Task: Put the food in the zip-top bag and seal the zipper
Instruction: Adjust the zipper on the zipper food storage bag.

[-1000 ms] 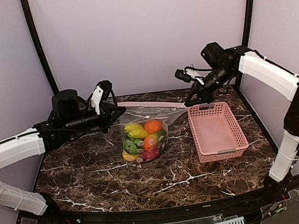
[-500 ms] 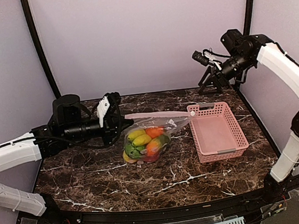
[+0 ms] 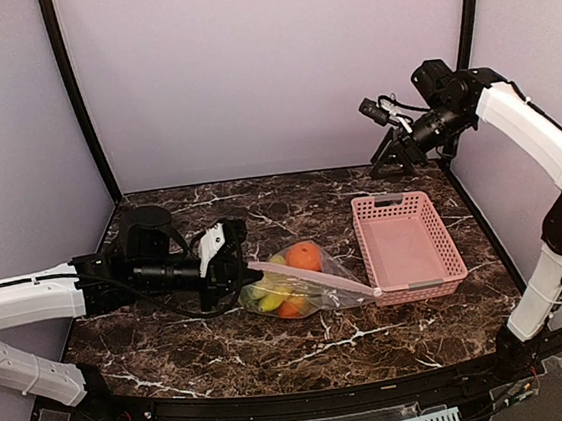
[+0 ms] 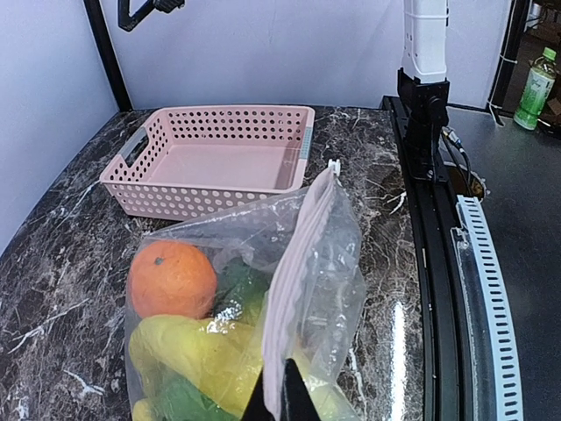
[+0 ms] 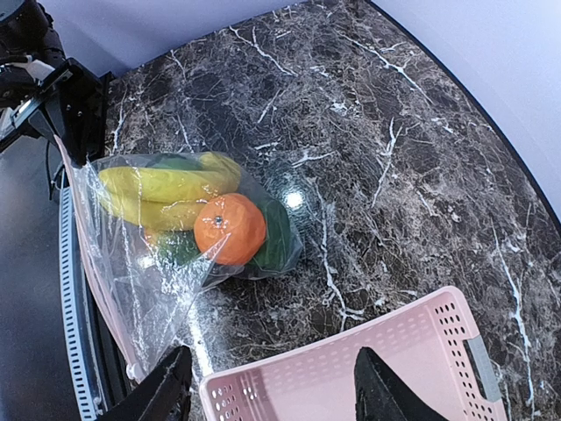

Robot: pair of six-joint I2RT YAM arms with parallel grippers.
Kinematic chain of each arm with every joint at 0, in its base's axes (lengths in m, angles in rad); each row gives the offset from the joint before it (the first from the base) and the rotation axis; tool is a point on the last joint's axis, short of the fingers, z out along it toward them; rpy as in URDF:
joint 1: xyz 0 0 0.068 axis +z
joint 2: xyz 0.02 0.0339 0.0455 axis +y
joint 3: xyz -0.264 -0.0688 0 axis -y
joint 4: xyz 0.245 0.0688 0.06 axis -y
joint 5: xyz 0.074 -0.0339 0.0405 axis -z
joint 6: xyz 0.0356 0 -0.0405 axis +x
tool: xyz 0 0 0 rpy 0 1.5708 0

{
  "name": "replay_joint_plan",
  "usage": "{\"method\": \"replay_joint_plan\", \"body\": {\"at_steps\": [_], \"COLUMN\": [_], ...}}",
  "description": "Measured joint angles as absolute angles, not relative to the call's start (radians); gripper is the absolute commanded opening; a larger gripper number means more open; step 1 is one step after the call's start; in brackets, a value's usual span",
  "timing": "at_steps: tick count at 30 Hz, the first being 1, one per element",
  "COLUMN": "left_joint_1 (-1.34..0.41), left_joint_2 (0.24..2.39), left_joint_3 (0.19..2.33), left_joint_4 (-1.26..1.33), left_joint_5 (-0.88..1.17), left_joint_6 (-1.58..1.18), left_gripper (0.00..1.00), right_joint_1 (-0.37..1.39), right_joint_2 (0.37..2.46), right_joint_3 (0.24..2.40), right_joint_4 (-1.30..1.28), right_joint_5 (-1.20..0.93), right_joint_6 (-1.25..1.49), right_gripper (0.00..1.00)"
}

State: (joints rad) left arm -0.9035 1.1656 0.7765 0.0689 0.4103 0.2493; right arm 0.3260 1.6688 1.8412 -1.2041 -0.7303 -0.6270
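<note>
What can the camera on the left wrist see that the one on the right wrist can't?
Only the left wrist view: a green bottle beyond the table, the right arm's base, and the left fingers shut on the zipper. Only the right wrist view: the left arm's black wrist. Both: the open right fingers, the bag with the orange inside, the pink basket, the marble table.

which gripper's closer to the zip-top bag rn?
Left. The left gripper is pinched shut on the zip-top bag at its zipper edge. The right gripper hangs open high over the table's far right corner, beyond the pink basket, clear of the bag.
</note>
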Motion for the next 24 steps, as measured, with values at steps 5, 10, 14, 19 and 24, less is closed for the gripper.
{"method": "replay_joint_plan", "body": {"at_steps": [5,10,14,19,24], "left_joint_1": [-0.906,-0.907,-0.906,-0.905,-0.901], "left_joint_2": [1.163,1.147,1.127,1.121,1.121], "left_joint_3": [0.776,0.776,0.776,0.781,0.783], "left_joint_4": [0.081,0.104,0.126,0.154,0.168], "left_joint_5": [0.367,0.270,0.182,0.111,0.078], "left_joint_6": [0.243,0.238,0.238,0.228,0.214], "left_gripper": [0.01,0.01,0.01,0.01,0.01], "right_joint_1": [0.326,0.326,0.329,0.358,0.415], "right_joint_2": [1.661,1.660,1.650,1.603,1.551], "right_joint_3": [1.773,1.681,1.667,1.585,1.471], "right_joint_4": [-1.188,-1.211,-1.256,-1.295,-1.272], "right_joint_5": [-0.776,-0.874,-0.930,-0.951,-0.929], "right_joint_6": [-0.635,-0.677,-0.744,-0.813,-0.813], "right_gripper": [0.60,0.59,0.59,0.60,0.59]}}
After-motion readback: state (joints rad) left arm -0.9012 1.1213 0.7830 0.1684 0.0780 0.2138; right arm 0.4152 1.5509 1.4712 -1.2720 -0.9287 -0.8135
